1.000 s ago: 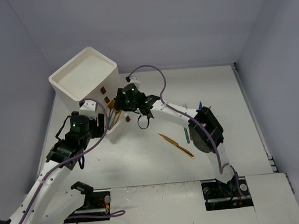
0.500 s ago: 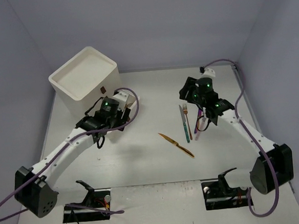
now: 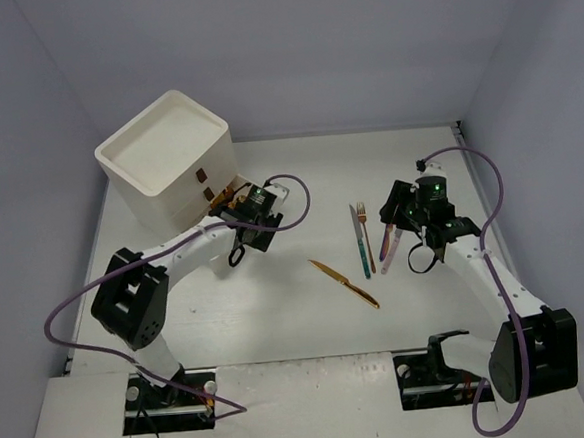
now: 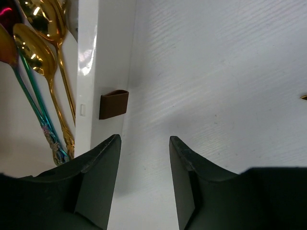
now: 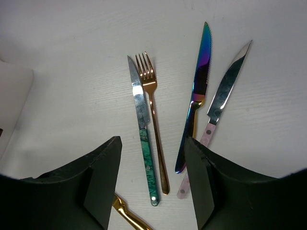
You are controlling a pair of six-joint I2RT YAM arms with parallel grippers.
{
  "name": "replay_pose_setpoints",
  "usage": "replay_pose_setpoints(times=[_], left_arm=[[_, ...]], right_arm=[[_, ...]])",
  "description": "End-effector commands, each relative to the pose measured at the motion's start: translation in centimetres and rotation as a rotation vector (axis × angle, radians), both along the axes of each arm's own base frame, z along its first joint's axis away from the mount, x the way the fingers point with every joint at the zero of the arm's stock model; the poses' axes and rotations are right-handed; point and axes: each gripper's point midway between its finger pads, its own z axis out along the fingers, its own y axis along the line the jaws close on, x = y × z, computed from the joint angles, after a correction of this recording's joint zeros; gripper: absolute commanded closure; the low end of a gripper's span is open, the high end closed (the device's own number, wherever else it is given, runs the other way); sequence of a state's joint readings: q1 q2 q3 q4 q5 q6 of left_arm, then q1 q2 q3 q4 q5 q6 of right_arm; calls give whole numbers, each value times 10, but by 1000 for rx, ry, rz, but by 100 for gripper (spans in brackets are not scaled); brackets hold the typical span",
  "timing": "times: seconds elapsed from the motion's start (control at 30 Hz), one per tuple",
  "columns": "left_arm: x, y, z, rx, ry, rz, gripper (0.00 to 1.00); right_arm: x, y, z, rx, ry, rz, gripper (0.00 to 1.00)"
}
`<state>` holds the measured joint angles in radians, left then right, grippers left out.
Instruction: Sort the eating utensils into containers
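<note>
Cutlery (image 5: 197, 86): stiff, light, slick, lying flat.
We'd pinch the copper fork (image 5: 154, 120) mid-handle; right gripper (image 5: 151, 142) spread, empty over it; left gripper (image 4: 144, 139) likewise empty by the drawer handle (image 4: 113, 104).

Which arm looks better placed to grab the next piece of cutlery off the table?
Right. The right gripper hangs open over the fork and three knives; the left gripper sits by the open drawer, away from them.

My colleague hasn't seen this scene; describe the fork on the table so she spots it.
Right of the white cabinet, four utensils lie side by side on the table. The fork is second from the left, next to the green-handled knife. It alone has tines and is copper all over; the rest are knives.
</note>
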<state>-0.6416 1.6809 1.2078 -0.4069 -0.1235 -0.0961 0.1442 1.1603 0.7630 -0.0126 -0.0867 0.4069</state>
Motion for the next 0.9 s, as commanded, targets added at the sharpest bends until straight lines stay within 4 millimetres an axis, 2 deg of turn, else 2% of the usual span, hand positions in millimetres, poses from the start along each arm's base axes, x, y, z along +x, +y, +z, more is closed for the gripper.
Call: replay_pose_setpoints(times=[0.0, 0.27, 0.57, 0.87], left_arm=[[30, -3, 24, -18, -88, 79, 58], [55, 39, 18, 90, -111, 210, 59], [75, 62, 30, 152, -207, 287, 59], [94, 82, 22, 204, -194, 301, 59]], right_arm=[[7, 2, 17, 12, -67, 35, 48], [6, -1, 10, 6, -49, 33, 48], [5, -4, 6, -5, -43, 28, 48], [4, -5, 8, -10, -48, 25, 48]])
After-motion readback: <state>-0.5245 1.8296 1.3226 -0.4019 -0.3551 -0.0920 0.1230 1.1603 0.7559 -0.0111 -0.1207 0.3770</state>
